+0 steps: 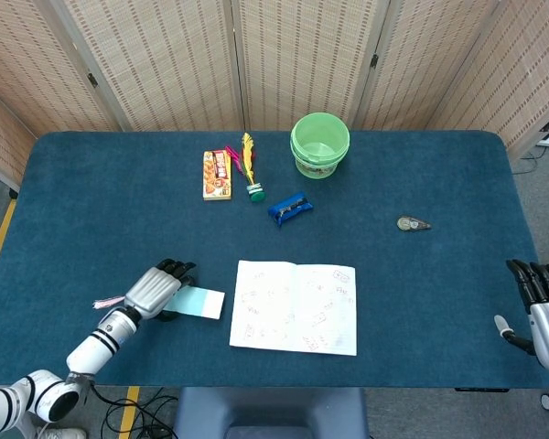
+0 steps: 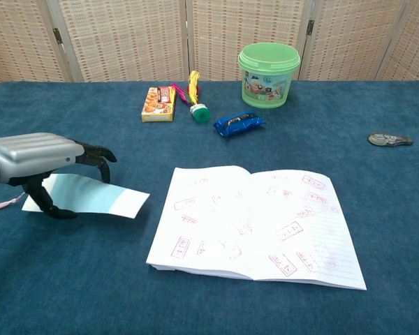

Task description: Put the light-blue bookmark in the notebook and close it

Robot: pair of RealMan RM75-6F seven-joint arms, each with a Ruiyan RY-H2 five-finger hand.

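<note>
The open notebook lies flat near the table's front edge, its lined pages covered in red stamps. To its left, my left hand pinches the light-blue bookmark between thumb and fingers. The card sits slightly off the cloth, its free end pointing toward the notebook. Its pink tassel trails behind the hand. My right hand hangs at the table's front right edge, fingers apart and holding nothing; only the head view shows it.
At the back stand a green bucket, a snack box, a feather shuttlecock and a blue packet. A small tape dispenser lies at the right. Folding screens close off the far side.
</note>
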